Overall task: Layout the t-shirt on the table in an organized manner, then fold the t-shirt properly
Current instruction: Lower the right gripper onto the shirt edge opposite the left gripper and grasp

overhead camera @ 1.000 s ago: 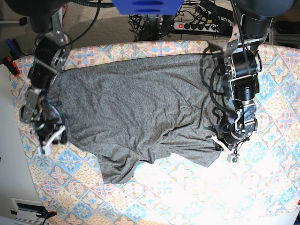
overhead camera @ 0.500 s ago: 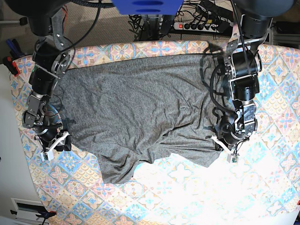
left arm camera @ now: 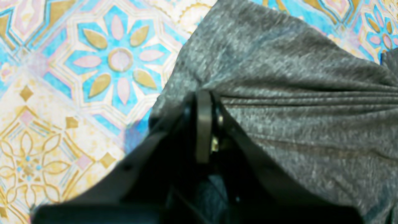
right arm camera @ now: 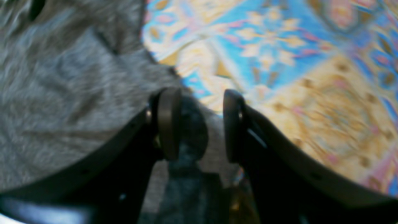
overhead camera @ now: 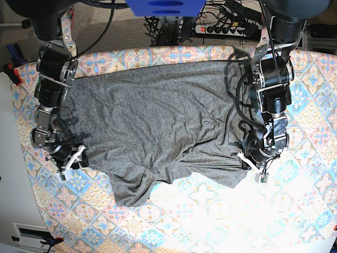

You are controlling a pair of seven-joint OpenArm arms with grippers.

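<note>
The dark grey t-shirt (overhead camera: pixel 158 116) lies spread and wrinkled over the patterned table (overhead camera: pixel 210 211), with one corner folded down at the front left. My left gripper (overhead camera: pixel 251 164) sits at the shirt's front right edge. In the left wrist view the left gripper (left arm camera: pixel 203 96) is shut on the t-shirt (left arm camera: pixel 295 93), and creases fan out from the pinch. My right gripper (overhead camera: pixel 73 159) is at the shirt's left edge. In the right wrist view the right gripper (right arm camera: pixel 199 124) is open, low over the shirt's edge (right arm camera: pixel 62 93) and the table (right arm camera: pixel 295 77).
Behind the table's far edge lie a power strip (overhead camera: pixel 221 29) and cables. A blue part (overhead camera: pixel 166 6) hangs at the top centre. The table's left edge (overhead camera: pixel 23 158) runs close to my right arm. Bare patterned cloth (overhead camera: pixel 221 221) fills the front.
My right gripper has moved inward along the table to the shirt's left edge. My left gripper and the shirt's right side have not moved.
</note>
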